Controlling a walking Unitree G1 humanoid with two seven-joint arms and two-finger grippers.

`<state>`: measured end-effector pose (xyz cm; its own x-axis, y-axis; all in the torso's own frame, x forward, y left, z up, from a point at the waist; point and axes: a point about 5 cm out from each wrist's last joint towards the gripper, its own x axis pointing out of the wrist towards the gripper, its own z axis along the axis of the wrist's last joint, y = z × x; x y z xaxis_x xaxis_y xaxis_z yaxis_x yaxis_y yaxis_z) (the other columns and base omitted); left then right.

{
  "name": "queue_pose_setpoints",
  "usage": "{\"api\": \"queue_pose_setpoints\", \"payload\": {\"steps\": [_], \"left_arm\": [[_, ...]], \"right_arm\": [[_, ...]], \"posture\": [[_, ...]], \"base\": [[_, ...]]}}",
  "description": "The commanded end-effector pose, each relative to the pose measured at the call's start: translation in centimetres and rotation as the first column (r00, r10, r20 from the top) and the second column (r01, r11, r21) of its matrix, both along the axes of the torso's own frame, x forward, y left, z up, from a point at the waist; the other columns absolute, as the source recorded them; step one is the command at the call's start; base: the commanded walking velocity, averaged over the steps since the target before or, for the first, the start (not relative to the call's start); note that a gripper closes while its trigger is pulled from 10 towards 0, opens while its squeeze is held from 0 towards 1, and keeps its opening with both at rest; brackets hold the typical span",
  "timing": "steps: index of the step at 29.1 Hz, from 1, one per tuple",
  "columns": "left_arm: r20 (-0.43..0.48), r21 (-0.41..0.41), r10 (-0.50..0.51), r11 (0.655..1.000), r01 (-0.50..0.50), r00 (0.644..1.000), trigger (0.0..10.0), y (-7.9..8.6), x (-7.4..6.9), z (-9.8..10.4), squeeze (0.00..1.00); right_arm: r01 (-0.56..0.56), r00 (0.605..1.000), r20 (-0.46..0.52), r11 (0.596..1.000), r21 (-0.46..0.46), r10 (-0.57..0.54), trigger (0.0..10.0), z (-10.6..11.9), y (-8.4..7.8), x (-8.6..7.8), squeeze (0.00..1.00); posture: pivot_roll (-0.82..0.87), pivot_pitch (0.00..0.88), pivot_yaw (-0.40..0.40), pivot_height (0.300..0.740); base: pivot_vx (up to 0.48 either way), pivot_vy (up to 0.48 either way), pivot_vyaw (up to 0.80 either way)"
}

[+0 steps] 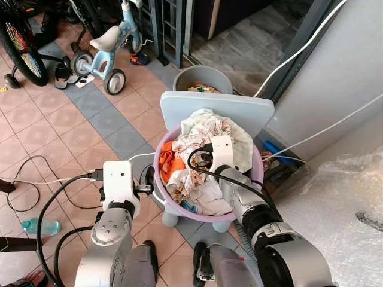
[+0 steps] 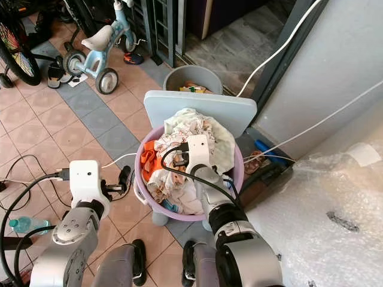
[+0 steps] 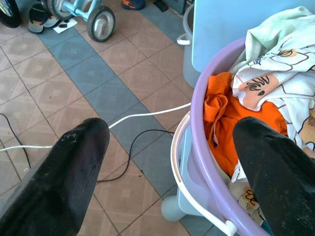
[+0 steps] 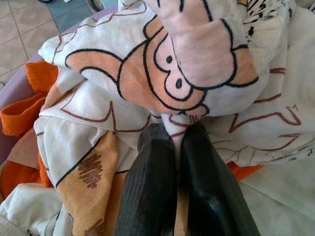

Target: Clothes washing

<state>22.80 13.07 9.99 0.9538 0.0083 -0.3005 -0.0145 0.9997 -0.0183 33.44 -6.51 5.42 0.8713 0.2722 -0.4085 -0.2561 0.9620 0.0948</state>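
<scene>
On a small pale stool (image 1: pixel 170 218) over the tiled floor (image 1: pixel 66 128) sits a purple laundry basin (image 1: pixel 160 173), piled high with clothes. The right gripper (image 4: pixel 173 142) is down in the pile, and its two black fingers (image 4: pixel 147 167) are pinched together on a fold of the white cartoon-print cloth (image 4: pixel 147 64), the one with orange and peach shapes outlined in black. An orange garment (image 3: pixel 221 123) is bunched against the basin's left inner wall, and a pale greenish cloth (image 1: pixel 239 143) lies toward the far right of the heap.

The left gripper (image 3: pixel 172 162) hovers just outside the basin's left rim, fingers (image 3: pixel 64 172) spread wide apart and holding nothing; from its wrist view the basin's white wire handle (image 3: pixel 177 167) hangs right beside the rim.

Behind the basin a light blue board (image 1: pixel 251 113) stands upright, touching its far edge, and a grey bucket (image 1: pixel 182 78) sits behind that. A kid's blue tricycle (image 1: pixel 108 51) is parked farther back on the left. A plastic bottle (image 1: pixel 42 226) lies on the tiles at the robot's left, near some black cables (image 1: pixel 24 179). Bubble wrap (image 1: pixel 341 203) covers the surface on the right.
</scene>
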Motion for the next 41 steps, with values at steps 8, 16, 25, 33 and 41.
{"api": "queue_pose_setpoints", "payload": {"steps": [8, 16, 25, 33, 41], "left_arm": [[0.017, 0.038, -0.022, 0.999, 0.021, 1.0, 10.0, -0.1, 1.3, -0.7, 0.0], [0.055, 0.068, -0.01, 0.998, 0.006, 0.998, 10.0, 0.2, 3.3, -1.0, 0.0], [0.121, 0.091, -0.031, 0.996, 0.02, 0.992, 10.0, 0.0, 5.0, -0.4, 0.0], [0.12, 0.091, -0.055, 0.995, 0.044, 0.991, 10.0, -0.4, 4.7, -1.2, 0.0], [0.129, 0.096, -0.053, 0.995, 0.041, 0.99, 10.0, -0.4, 5.0, -1.5, 0.0]], "right_arm": [[0.095, 0.983, 0.15, 0.993, 0.077, -0.106, 0.0, 1.7, -1.5, 0.2, 0.0], [0.12, 0.924, 0.362, 0.992, 0.042, -0.127, 0.0, 3.9, -5.5, -2.0, 0.0], [0.186, 0.858, 0.494, 0.981, -0.046, -0.14, 0.0, 6.3, -8.3, -4.5, 0.0], [0.207, 0.826, 0.546, 0.976, -0.068, -0.137, 0.0, 7.0, -7.8, -6.2, 0.0], [0.236, 0.856, 0.485, 0.97, -0.056, -0.18, 0.5, 5.7, -8.5, -7.0, 0.0]], "posture": [[0.07, 0.09, -0.055, 0.74], [0.03, 0.009, -0.021, 0.74], [-0.01, 0.004, 0.02, 0.74], [-0.03, 0.0, 0.034, 0.74], [-0.03, 0.0, 0.025, 0.74]], "base": [[0.0, 0.0, 0.0], [0.0, 0.0, 0.0], [0.0, 0.0, 0.0], [0.0, 0.0, 0.0], [-0.096, 0.0, 0.0]]}}
